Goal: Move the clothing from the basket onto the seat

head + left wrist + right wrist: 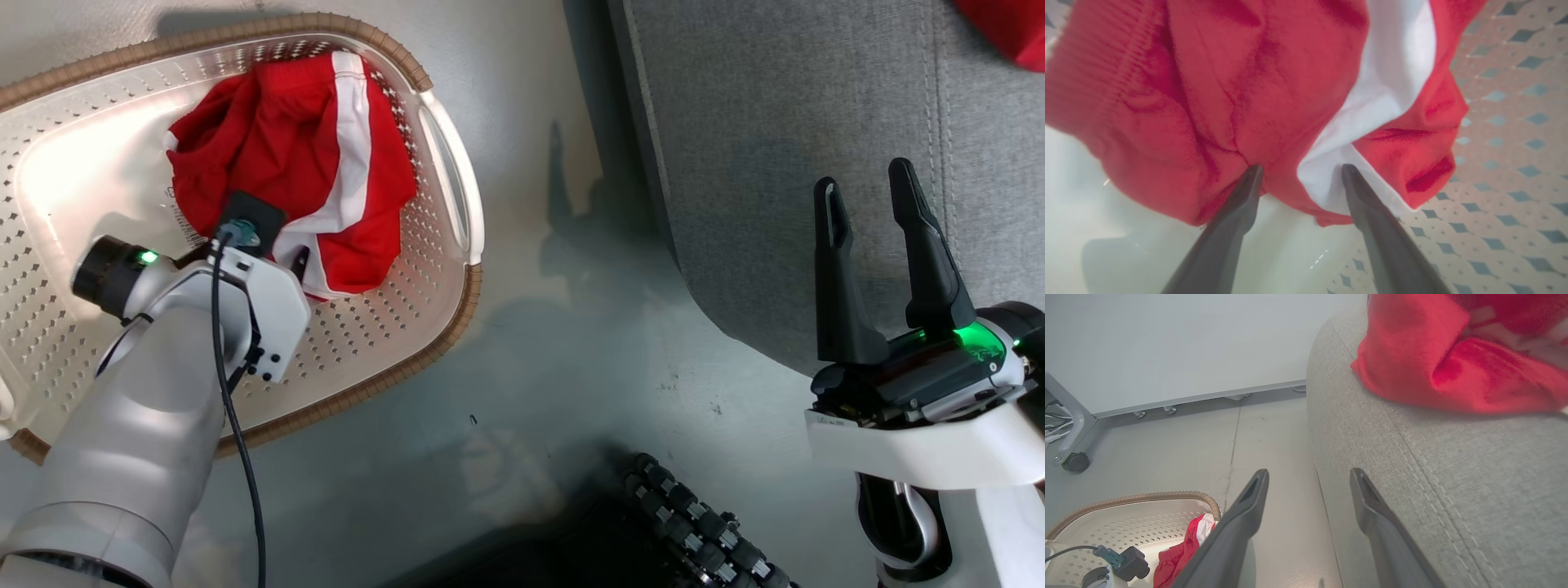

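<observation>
The red shorts [294, 163] lie bunched in the basket [457, 310]. In the left wrist view, the left end effector [1300, 171] is spread wide with both tips at the cloth, gripping nothing. The right wrist view shows the jersey [1453, 367] lying on the seat [1453, 477]. The right end effector [864, 175] hovers open and empty over the seat's edge.
</observation>
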